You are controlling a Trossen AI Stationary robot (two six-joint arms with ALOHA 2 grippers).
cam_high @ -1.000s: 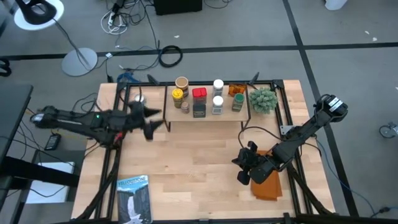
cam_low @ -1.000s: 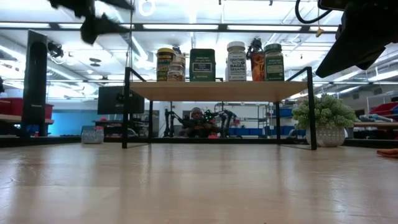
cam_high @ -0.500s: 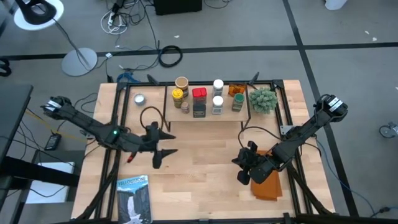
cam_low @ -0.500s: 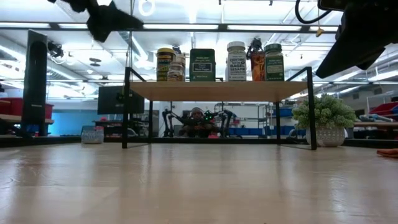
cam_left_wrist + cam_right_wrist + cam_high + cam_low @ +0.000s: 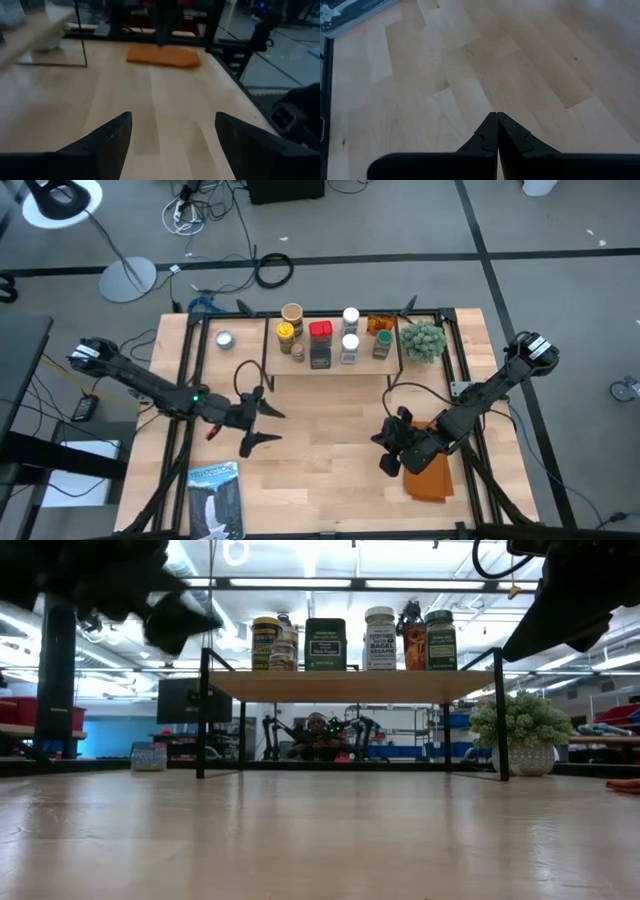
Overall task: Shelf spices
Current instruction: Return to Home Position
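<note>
The spices (image 5: 320, 331) all stand on the shelf (image 5: 330, 372) at the far middle of the table, packed in two close rows with the potted plant (image 5: 423, 340) just to their right. I'd judge them light, stiff little jars with smooth round sides that could slip in a pinch. Any made of glass would not take a knock well. The best hold looks to be across the body, just under the lid. The square dark tin (image 5: 320, 357) wants its flatter faces, and the neighbours leave little room for fingers.

The left gripper (image 5: 173, 114) hangs spread wide and empty over bare board, left of centre and well short of the shelf. The right gripper (image 5: 497, 116) is pressed closed on nothing, near right beside the orange cloth (image 5: 432, 475).

From above the lids and near sides show. From table height the front jars hide those behind, and the left arm is a dark smear. What sits beyond the shelf legs is the rest of the room.
</note>
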